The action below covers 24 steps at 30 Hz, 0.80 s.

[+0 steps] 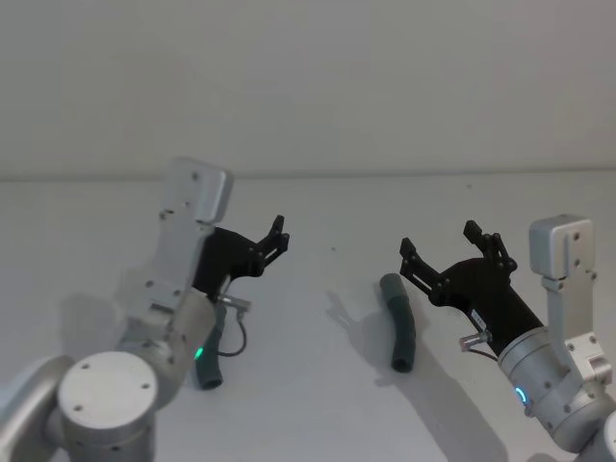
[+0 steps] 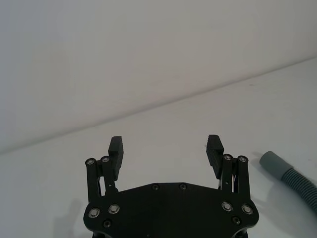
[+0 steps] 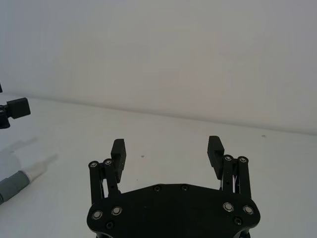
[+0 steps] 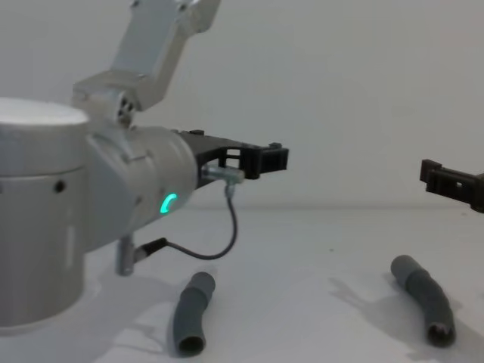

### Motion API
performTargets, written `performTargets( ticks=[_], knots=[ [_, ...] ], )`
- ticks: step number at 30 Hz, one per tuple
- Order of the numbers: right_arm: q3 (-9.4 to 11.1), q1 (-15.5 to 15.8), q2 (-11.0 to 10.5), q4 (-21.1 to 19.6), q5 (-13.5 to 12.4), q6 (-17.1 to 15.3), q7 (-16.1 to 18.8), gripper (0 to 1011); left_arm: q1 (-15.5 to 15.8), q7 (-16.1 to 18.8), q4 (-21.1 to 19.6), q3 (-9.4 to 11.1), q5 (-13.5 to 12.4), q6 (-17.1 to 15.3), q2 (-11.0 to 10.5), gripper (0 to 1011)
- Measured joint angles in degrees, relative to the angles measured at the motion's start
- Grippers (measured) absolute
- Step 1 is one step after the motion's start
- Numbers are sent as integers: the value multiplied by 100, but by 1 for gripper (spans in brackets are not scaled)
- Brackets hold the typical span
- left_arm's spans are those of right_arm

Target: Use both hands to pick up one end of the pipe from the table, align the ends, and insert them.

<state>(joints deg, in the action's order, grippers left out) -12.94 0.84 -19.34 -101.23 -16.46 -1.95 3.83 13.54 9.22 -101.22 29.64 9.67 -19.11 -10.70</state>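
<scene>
Your left gripper (image 1: 279, 238) hangs above the table (image 1: 318, 414) on the left. It points forward and toward the middle, its jaws spread wide with nothing between them. Your right gripper (image 1: 439, 241) hangs at much the same height on the right, also angled toward the middle, jaws just as wide and just as empty. The two are well apart.

Both pieces of the pipe lie flat on the table, and neither gripper touches them. The left hose (image 4: 193, 311) lies under your left arm (image 1: 183, 279), which partly hides it in the head view. From the chest you see it whole, gently curved, its near end a hollow mouth facing the robot. In the right wrist view its far end shows as a grey sleeve, lower than a left-gripper finger (image 3: 17, 108). The right hose (image 1: 399, 322) lies near the middle of the table, just left of and below your right gripper, curved and running from far to near. Its near end is hollow too, and its far end is a smooth grey cuff (image 2: 271, 161) on a ribbed body. The two hoses are well apart.

A thin dark cable (image 4: 227, 234) loops from the left wrist. A green light (image 4: 168, 203) glows on the left arm and a blue light (image 1: 521, 397) on the right arm (image 1: 563, 385).

The table is plain matte white, marked by soft shadows of the arms and hoses. Behind it a bare pale wall (image 1: 308, 87) meets its far edge.
</scene>
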Motion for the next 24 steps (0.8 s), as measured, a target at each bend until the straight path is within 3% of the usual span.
performTargets(
  ticks=[12,19,24],
  knots=[
    [0,0,0,0,0,0,0,1002,-281,1096,-409,213,-387,-1144,763,1001],
    [0,0,0,0,0,0,0,1002,-373,1426,-534,271,-506,-1503,977,1001],
    [1,0,0,0,0,0,0,1002,-507,1510,-774,204,-502,-1909,993,1001]
  ],
)
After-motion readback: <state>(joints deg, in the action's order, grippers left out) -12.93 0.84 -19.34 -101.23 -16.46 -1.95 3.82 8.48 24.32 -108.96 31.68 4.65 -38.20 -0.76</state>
